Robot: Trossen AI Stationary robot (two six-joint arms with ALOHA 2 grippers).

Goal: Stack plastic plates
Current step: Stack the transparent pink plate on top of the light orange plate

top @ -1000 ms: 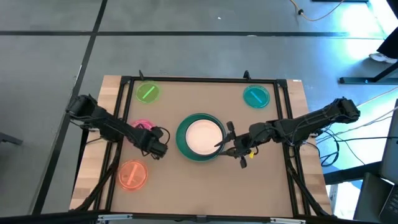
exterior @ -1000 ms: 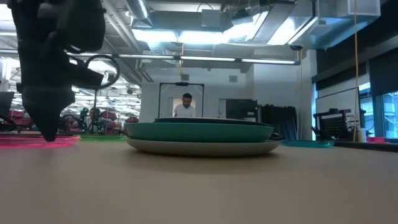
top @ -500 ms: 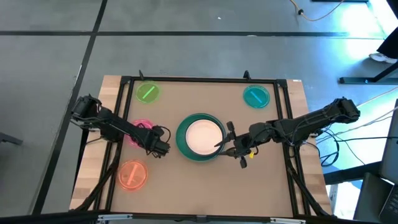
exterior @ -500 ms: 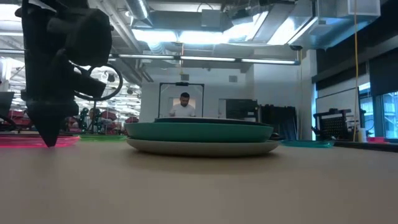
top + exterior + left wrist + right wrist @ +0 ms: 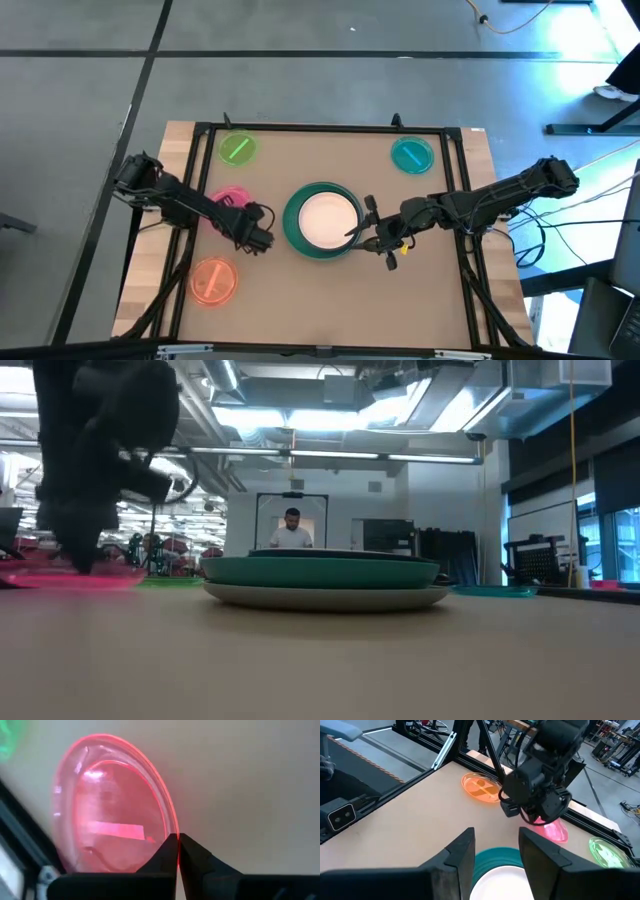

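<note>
High view: a tan table [image 5: 330, 290] with a black frame stands on grey floor. The left gripper [image 5: 177, 851] pinches the pink plate's [image 5: 107, 810] rim left of the central stack [image 5: 323, 220] — the right gripper [image 5: 496, 851] waits spread beside it. No writing is legible.

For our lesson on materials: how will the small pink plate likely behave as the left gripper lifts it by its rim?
The pink plate looks thin and translucent, so probably light and slightly flexible. Pinched only at its rim by the left gripper, it may droop or slip.
</note>
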